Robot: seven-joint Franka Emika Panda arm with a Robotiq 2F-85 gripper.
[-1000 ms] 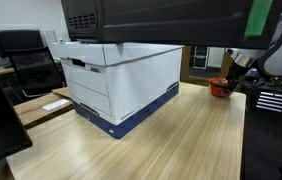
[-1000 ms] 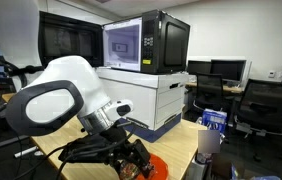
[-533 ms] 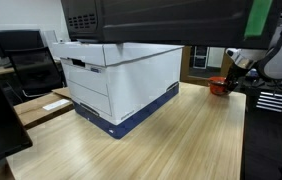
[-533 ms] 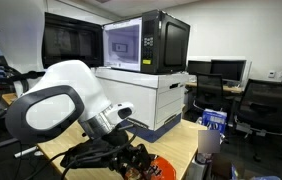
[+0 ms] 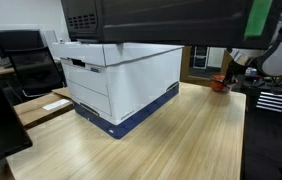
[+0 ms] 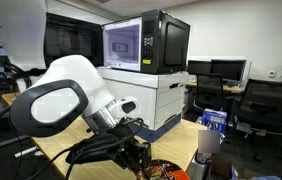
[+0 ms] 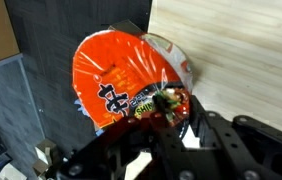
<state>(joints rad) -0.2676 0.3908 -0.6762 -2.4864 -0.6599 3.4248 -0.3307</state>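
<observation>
Likely an office; monitors (image 6: 224,68), swivel chairs (image 6: 268,102), storage box (image 5: 121,82) on desk (image 5: 186,135)

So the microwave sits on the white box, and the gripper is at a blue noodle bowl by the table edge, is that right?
Not quite: the noodle bowl is orange-red, not blue, as the wrist view shows. The rest holds: the microwave sits on the white box, and the gripper is at the bowl by the table edge.

Jaws narrower (at the noodle bowl (image 7: 121,75))

Round orange noodle bowl (image 7: 121,75), lid on, at edge of the table (image 7: 241,50).
</observation>
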